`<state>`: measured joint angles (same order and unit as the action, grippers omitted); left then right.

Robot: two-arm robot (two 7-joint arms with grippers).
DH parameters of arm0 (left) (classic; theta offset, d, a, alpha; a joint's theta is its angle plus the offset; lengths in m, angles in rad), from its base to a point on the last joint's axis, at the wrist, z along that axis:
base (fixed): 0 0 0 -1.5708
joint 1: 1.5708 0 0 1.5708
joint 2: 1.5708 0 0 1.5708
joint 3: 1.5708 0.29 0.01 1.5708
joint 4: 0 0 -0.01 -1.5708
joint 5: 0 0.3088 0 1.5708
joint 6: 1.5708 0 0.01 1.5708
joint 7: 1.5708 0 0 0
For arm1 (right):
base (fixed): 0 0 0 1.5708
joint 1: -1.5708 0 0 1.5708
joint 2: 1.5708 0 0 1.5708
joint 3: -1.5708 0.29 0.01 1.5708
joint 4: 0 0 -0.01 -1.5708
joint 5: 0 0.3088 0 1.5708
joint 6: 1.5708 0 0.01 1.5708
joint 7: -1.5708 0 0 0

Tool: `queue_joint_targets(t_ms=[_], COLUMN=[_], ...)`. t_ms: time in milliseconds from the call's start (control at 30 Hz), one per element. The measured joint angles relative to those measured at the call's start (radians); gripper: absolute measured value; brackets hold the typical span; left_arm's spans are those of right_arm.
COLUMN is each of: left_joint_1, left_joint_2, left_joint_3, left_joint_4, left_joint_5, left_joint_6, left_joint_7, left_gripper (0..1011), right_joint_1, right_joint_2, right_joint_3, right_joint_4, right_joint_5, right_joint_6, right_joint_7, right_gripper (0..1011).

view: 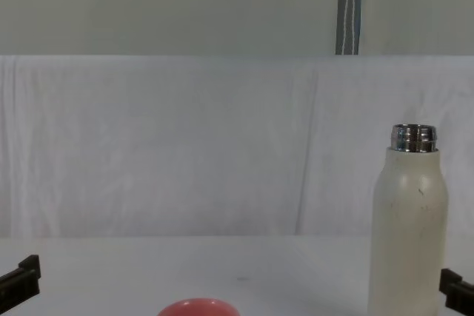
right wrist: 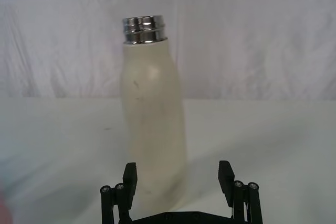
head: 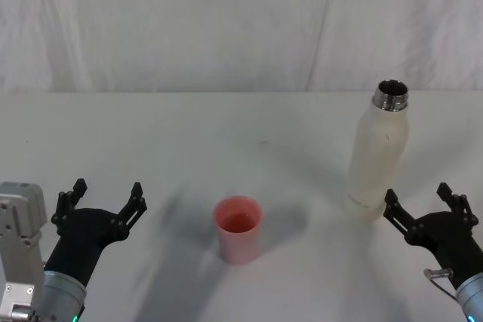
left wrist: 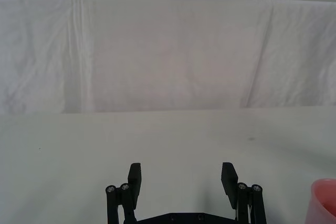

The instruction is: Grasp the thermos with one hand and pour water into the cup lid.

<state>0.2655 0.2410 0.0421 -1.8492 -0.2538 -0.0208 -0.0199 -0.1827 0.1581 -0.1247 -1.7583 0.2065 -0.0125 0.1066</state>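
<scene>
Two pincers sit spread wide and grip nothing. At lower right of the head view, the right pincer (head: 421, 203) hangs just short of the thermos (head: 376, 160), not touching it. At lower left the left pincer (head: 106, 198) hovers above bare desk (head: 226, 130). Uncapped, the thermos stands upright at right, its steel neck up. Bottom centre, the pink cup lid (head: 238, 228) stands mouth up; the chest view cuts off all but its rim.
</scene>
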Motion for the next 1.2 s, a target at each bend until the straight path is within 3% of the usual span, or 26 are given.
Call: queue_joint_targets(t_ms=[200, 400, 1200], left_joint_1=[0.0, 0.0, 0.0], left_joint_2=[0.0, 0.0, 0.0], left_joint_3=[0.0, 0.0, 0.0], left_joint_4=[0.0, 0.0, 0.0], left_joint_5=[0.0, 0.0, 0.0], left_joint_6=[0.0, 0.0, 0.0], left_joint_7=[0.0, 0.0, 0.0], left_gripper=[1001, 1001, 1001], right_joint_1=[-0.01, 0.003, -0.001], right_joint_2=[-0.009, -0.008, -0.009], right_joint_3=[-0.016, -0.036, -0.033], right_joint_4=[0.001, 0.033, 0.027], right_joint_5=[-0.016, -0.035, -0.031], right_joint_6=[-0.018, -0.069, -0.059], right_joint_7=[0.017, 0.049, 0.046], right_gripper=[1000, 1000, 1000])
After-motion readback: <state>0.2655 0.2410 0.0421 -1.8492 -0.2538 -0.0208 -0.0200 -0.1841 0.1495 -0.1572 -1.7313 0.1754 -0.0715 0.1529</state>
